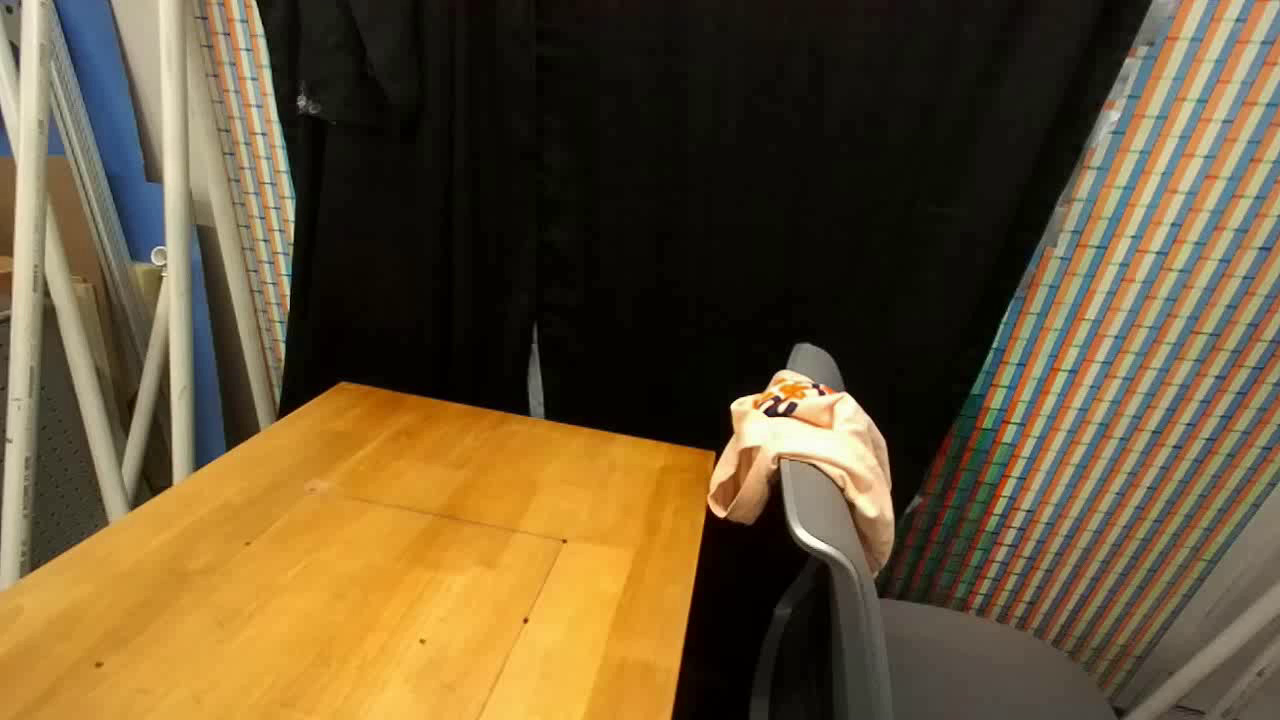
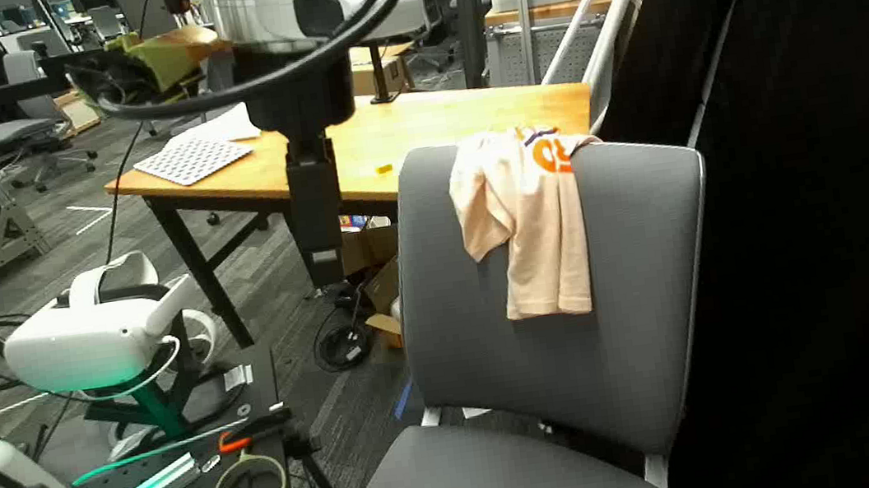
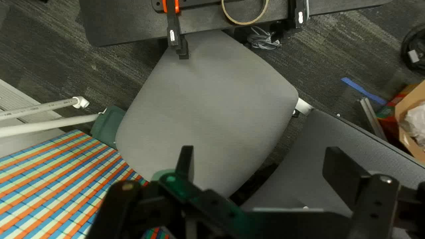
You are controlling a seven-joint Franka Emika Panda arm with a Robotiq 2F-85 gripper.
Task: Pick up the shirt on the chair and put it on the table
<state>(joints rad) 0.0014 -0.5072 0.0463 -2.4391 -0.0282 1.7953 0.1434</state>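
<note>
Nearest, in the wrist view, your claw [image 3: 260, 161] gapes wide, with the grey chair [image 3: 206, 99] beyond it. In an exterior view you see the peach shirt [image 2: 541, 247] hanging over the top of the chair's back [image 2: 637, 269], apart from your claw. Farther off stands the wooden table [image 2: 460, 114], bearing a dotted white sheet [image 2: 194, 161].

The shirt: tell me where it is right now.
In both exterior views, the shirt is right of center, draped over the gray chair's backrest; in an exterior view, the wooden table lies just left of it.
</note>
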